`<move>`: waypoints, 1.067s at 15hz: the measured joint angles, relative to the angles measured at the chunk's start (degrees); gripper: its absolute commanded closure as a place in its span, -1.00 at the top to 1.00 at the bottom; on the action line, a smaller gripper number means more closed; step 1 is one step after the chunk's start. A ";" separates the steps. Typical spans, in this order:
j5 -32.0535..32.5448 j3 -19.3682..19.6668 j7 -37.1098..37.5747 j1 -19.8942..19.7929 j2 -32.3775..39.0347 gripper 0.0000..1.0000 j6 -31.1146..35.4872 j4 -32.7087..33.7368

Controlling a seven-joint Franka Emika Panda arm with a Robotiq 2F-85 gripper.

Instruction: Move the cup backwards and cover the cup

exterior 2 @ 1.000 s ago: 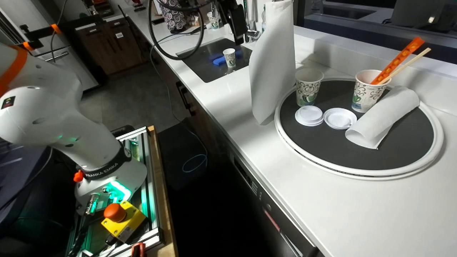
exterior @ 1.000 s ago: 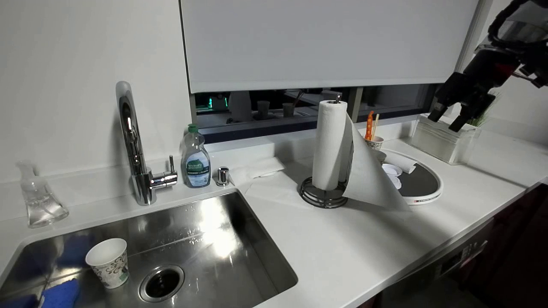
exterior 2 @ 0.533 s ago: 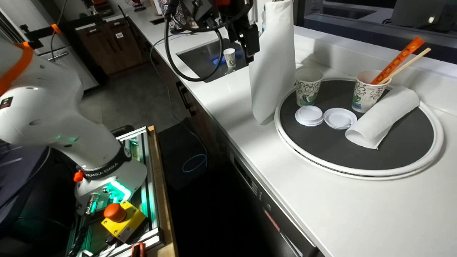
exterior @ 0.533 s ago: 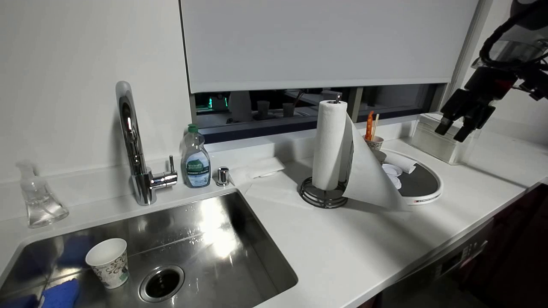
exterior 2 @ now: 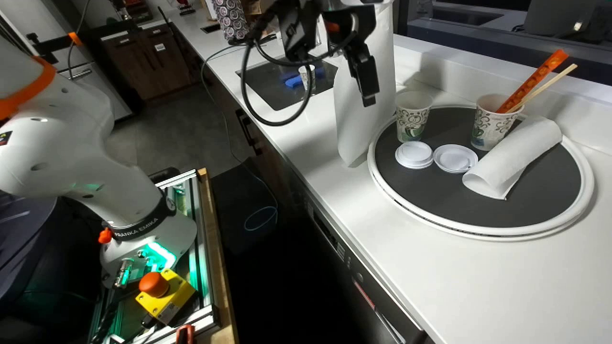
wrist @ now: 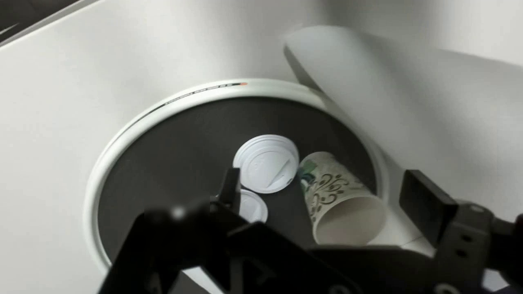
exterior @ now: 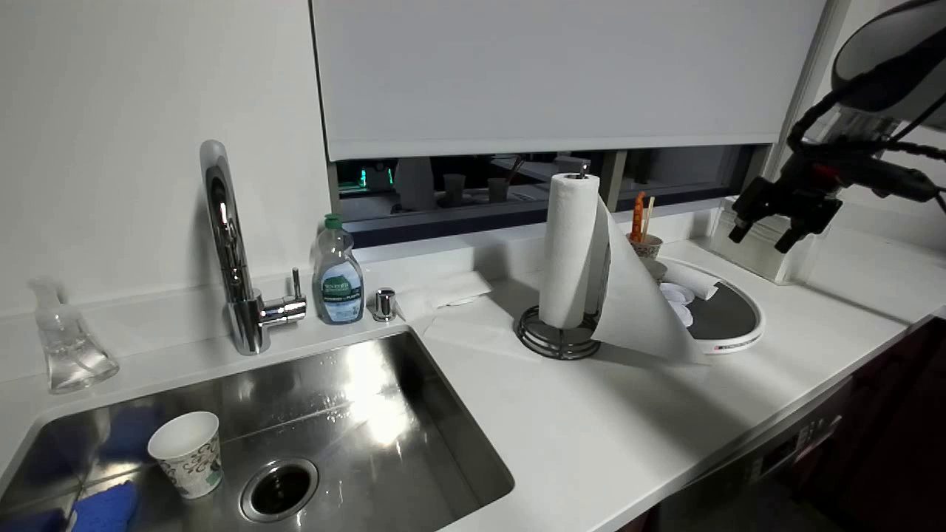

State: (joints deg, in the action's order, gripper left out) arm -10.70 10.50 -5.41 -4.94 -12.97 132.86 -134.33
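One white paper cup with a dark scroll print (exterior 2: 413,119), judged to be the task's, stands upright on a round dark-topped tray with a white rim (exterior 2: 459,205), close to that rim; the wrist view shows its mouth uncovered. Just beside its base lies a round white plastic lid (exterior 2: 414,154), contact not determinable, and next to this a second round white plastic lid (exterior 2: 455,158); their nearness is the ground for choosing this cup. Covering: not done. Backward move: cannot be confirmed, as nothing marks a starting place or target; judged outstanding. The black two-jawed end effector (exterior: 761,238) is released, jaws wide apart and holding nothing, raised above the white worktop (exterior 2: 478,286) and apart from the cup. Finding: approach stage, by judgement; grasp, shift, release, lid pick-up and lid placement are all left. Further out on the tray, another scroll-printed paper cup (exterior 2: 488,131) holds an orange strip (exterior 2: 531,82) and a pale wooden stick (exterior 2: 550,83), with a curled white paper sheet (exterior 2: 516,150) near it. Beside the tray, a white paper towel roll (exterior: 565,251) on a black wire stand (exterior: 558,349) trails a loose white sheet (exterior: 643,310). Farthest off, a third scroll-printed paper cup (exterior: 188,454) sits in a stainless steel sink (exterior: 347,458), judged outside the task.
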 measured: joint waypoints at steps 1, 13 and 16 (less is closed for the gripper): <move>0.93 -0.22 2.17 -0.47 2.75 1.00 2.25 0.93; 6.59 -3.21 15.52 -0.25 28.26 1.00 1.54 24.24; 6.81 -3.22 15.70 -0.18 28.43 1.00 1.73 24.54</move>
State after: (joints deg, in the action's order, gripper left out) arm -3.89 7.28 10.29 -5.11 15.47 134.59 -109.79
